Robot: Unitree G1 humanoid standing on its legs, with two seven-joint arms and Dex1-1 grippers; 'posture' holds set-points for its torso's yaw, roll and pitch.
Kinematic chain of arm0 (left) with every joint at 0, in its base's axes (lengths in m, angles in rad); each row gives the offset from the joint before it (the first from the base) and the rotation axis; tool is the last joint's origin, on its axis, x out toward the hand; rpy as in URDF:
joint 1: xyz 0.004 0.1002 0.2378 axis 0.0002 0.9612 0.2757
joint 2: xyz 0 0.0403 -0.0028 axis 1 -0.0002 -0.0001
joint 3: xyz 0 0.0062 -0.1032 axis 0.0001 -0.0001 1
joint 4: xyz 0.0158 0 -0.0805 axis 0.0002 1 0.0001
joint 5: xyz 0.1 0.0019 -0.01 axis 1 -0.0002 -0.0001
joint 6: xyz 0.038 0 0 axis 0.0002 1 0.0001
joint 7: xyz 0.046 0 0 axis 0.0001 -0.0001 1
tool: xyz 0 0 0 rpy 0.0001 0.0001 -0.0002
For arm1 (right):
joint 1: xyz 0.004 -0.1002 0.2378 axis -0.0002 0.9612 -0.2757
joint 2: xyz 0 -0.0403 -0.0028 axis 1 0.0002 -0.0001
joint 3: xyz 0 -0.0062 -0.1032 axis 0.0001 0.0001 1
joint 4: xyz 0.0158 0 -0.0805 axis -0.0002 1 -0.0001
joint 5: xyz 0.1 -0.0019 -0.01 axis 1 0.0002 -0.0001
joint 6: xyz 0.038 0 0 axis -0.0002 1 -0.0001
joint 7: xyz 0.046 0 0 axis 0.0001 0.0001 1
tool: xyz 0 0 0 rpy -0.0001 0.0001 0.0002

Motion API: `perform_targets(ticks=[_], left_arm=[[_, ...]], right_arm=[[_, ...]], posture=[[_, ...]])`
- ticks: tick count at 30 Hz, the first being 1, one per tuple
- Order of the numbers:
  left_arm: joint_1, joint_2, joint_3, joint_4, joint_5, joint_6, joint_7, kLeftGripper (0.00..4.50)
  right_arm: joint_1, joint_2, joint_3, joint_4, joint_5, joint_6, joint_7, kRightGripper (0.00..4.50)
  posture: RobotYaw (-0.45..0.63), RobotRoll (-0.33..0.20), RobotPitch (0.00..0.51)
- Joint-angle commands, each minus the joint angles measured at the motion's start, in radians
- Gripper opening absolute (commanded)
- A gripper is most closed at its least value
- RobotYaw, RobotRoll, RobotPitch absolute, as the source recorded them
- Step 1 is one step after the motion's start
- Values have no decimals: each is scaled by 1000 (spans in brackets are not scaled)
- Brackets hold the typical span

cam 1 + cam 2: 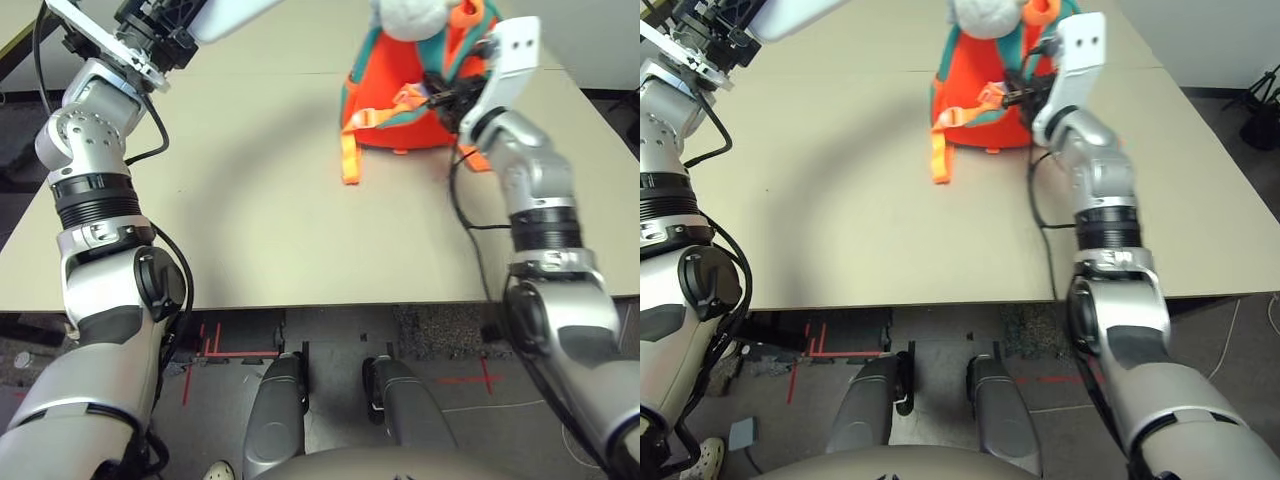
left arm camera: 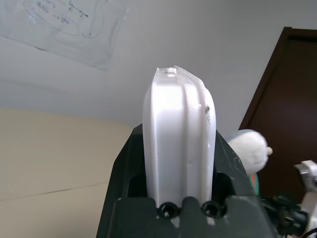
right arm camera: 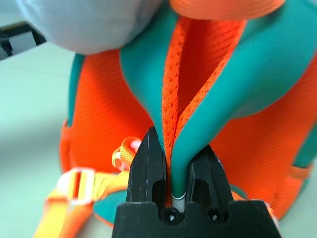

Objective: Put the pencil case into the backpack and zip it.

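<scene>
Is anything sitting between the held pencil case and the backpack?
Nothing visible on the table between them. The left gripper holds the pencil case up off the table; the right gripper pinches the backpack trim. Its opening isn't visible.

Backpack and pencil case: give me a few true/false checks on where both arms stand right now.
1. The left gripper is shut on the pencil case. True.
2. The pencil case lies flat on the table. False: it is held up in the air, off the table.
3. The right gripper pinches the teal trim of the backpack. True.
4. The backpack lies on the floor. False: it stands on the table, at its far side.
5. The pencil case is already inside the backpack. False: it is in the left gripper, away from the backpack.
6. An orange strap trails from the backpack onto the table. True.
</scene>
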Motion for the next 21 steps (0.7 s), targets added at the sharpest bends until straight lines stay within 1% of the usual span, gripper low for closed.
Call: perform_targets(ticks=[1,6,12,17,21], left_arm=[[-9,-1,-6,5,-1,-18,-17,1275],[-15,-1,-14,22,2,-20,-24,1275],[-23,-2,-25,42,5,-26,-33,1275],[-27,-7,-47,49,8,-13,-59,1275],[-27,-2,-85,49,13,15,-112,1275]], right_arm=[[7,-45,-40,-187,48,90,-8,189],[58,-64,-58,-351,91,222,-43,189],[117,-57,-70,-457,129,310,-76,188],[276,-39,-31,-505,118,300,-73,188],[363,-51,0,-487,87,249,-51,188]], posture=[[-179,0,142],[-186,0,144],[-187,0,148],[-190,0,147],[-188,0,145]])
